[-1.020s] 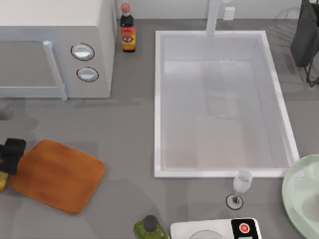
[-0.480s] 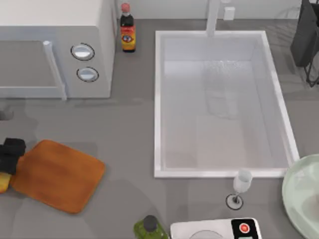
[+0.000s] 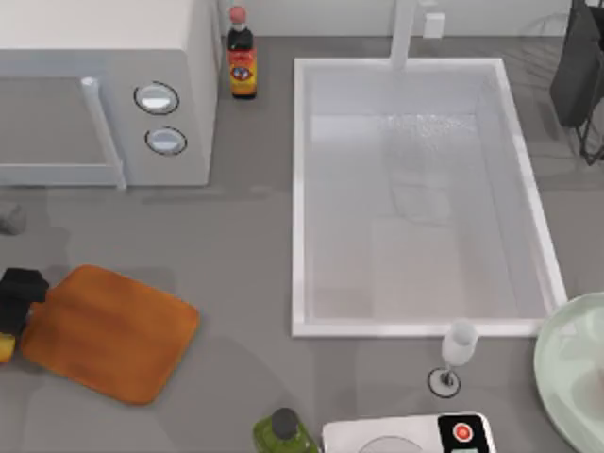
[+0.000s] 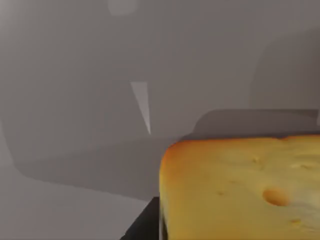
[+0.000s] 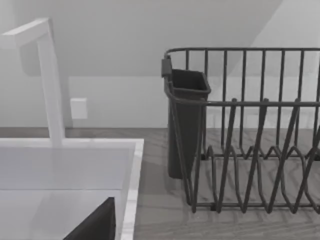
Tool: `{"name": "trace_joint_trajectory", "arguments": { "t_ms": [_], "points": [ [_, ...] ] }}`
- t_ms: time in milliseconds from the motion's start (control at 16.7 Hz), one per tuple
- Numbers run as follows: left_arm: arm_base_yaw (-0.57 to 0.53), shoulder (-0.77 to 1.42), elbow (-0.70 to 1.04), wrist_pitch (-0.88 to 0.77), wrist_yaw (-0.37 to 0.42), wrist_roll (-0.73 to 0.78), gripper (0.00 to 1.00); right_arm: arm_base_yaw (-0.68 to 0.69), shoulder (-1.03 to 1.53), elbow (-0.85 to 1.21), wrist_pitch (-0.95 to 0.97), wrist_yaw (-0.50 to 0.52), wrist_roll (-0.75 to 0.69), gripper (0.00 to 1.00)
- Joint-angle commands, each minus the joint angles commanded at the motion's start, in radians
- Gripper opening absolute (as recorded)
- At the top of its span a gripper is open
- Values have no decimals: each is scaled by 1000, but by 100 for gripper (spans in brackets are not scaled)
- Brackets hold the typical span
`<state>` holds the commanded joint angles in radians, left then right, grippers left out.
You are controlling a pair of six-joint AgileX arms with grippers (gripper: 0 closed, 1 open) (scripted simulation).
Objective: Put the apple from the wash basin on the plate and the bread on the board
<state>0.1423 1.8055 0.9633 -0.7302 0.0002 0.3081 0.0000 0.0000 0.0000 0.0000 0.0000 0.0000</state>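
So the task looks barely half under way. The left gripper (image 3: 17, 294) sits at the table's left edge, just beside the handle end of the board (image 3: 111, 330), and a sliver of yellow under it is the bread (image 3: 5, 345). In the left wrist view the bread (image 4: 245, 187) fills the near corner, close against the camera, so I judge the fingers to be closed on the loaf, though the fingers themselves cannot be made out. The board is bare, so the bread is not yet set down; what is left there is a short carry to the right and a release.

The apple is harder to account for. The basin (image 3: 297, 208) holds nothing red that I can see, and the plate (image 3: 562, 363), cut off at the right edge near the front, shows pale green and a bit of something pinkish on the part in view. Whether the apple lies on the hidden part of the plate I cannot tell.

The right wrist view looks over the basin's far corner (image 5: 131, 165) toward the tap (image 5: 50, 85) and a dark dish rack (image 5: 240, 130); a dark wedge low in it may be a finger, but whether that gripper is open or closed I cannot tell.
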Motion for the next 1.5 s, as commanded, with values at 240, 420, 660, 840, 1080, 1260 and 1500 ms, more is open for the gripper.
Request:
{"name": "trace_joint_trajectory", "arguments": {
  "t_ms": [240, 420, 660, 840, 1080, 1260, 1500],
  "points": [
    [-1, -14, 5, -5, 6, -1, 0, 0, 0, 0, 0, 0, 0, 100],
    [0, -23, 29, -37, 7, 0, 0, 0, 0, 0, 0, 0, 0, 100],
    [-2, -58, 101, -154, 6, -1, 0, 0, 0, 0, 0, 0, 0, 100],
    [-2, -86, 150, -224, 6, -3, 0, 0, 0, 0, 0, 0, 0, 100],
    [-4, -123, 220, -342, 7, -3, 0, 0, 0, 0, 0, 0, 0, 100],
    [-4, -158, 263, -406, 6, -6, 0, 0, 0, 0, 0, 0, 0, 100],
    [-3, -155, 262, -406, 5, -4, 0, 0, 0, 0, 0, 0, 0, 100]
  ]
}}
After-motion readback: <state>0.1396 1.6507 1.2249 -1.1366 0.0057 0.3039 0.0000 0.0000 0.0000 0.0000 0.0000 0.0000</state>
